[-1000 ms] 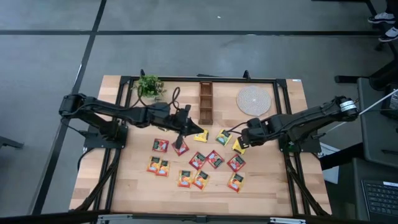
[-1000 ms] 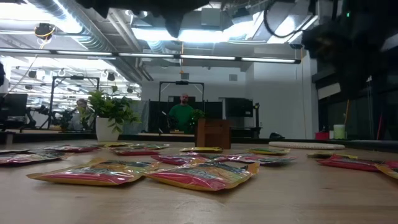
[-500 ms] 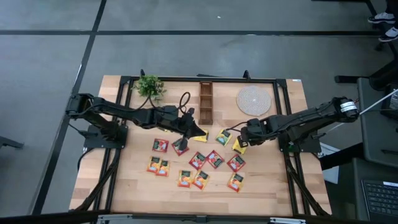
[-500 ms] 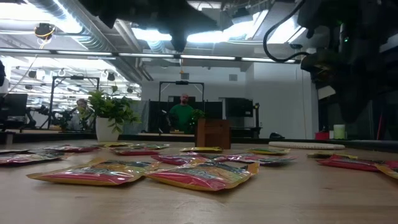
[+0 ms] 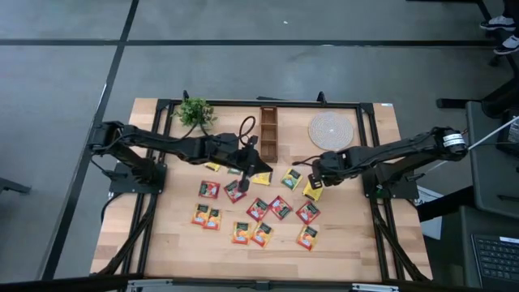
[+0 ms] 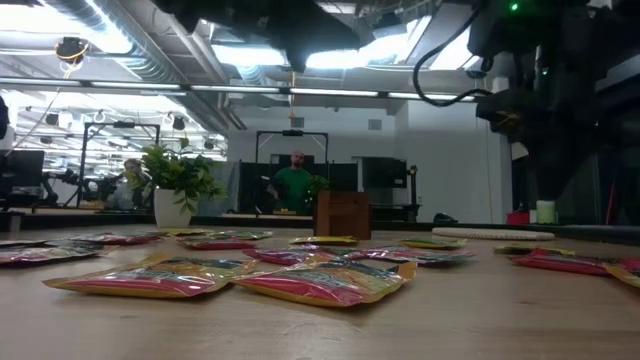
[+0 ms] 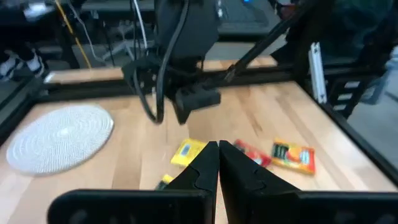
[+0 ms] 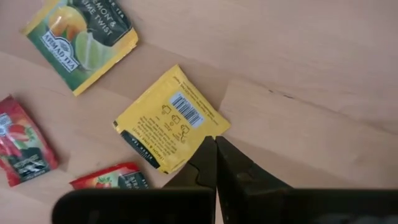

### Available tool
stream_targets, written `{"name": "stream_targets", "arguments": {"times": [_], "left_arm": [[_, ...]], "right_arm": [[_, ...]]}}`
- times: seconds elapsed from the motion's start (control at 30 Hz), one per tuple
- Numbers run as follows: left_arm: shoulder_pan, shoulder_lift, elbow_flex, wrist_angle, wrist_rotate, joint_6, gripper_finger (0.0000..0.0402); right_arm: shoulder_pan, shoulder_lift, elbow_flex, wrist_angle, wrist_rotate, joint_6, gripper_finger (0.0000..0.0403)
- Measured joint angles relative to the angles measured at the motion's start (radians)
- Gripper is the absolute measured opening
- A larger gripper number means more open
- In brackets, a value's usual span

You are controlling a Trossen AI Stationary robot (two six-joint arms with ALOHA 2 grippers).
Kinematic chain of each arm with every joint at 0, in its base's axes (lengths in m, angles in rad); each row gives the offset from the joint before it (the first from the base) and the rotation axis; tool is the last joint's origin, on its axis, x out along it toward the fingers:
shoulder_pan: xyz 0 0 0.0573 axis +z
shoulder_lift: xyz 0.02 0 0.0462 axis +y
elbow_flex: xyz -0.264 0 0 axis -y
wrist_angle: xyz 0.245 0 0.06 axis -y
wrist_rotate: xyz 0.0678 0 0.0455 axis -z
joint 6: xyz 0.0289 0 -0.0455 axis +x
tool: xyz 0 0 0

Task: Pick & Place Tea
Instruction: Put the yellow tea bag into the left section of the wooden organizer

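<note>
- The tea sachets (image 5: 258, 209) are spread flat over the middle of the pale wooden table (image 5: 349, 243), in red, orange, green and yellow.
- One yellow sachet (image 8: 171, 119) is seen barcode side up just ahead of the right gripper (image 8: 215, 144); its corner lies at the fingertips, whose jaws are pressed together. Whether the corner is pinched cannot be told.
- A green-and-yellow sachet (image 8: 81, 35) and a red sachet (image 8: 22, 149) lie a little farther out from that gripper.
- The left gripper (image 7: 218, 149) is held above the table with its fingers closed on nothing; a yellow sachet (image 7: 188, 151) and an orange sachet (image 7: 293, 155) are seen on the wood beyond its tips.
- A dark wooden compartment box (image 5: 268, 135) stands just beside the left gripper, at the table's far edge.
- A round pale woven mat (image 5: 331, 130) lies beyond the right gripper, and a small potted plant (image 5: 195, 112) stands at the far left corner.
- The table is bordered by a black metal frame (image 5: 369, 130) and stands on a grey floor (image 5: 243, 49).
- In the low view, an open room with ceiling strip lights (image 6: 300, 92) is seen, and a person in green (image 6: 294, 186) is at a bench behind the box.
</note>
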Motion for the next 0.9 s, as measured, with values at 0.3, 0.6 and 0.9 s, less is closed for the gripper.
{"name": "stream_targets", "arguments": {"times": [0.3, 0.6, 0.9], "left_arm": [[0.003, 0.058, 0.005, 0.002, 0.006, 0.001, 0.0012], [0.001, 0.060, 0.005, -0.010, 0.007, -0.004, 0.0014], [0.001, 0.060, 0.005, -0.011, 0.007, -0.033, 0.0013]], "right_arm": [[-0.001, 0.120, 0.000, 0.088, -0.026, -0.037, 0.0000], [0.005, 0.177, 0.000, 0.086, -0.043, -0.059, 0.0000], [0.005, 0.148, -0.008, 0.098, -0.061, -0.110, 0.0000]]}}
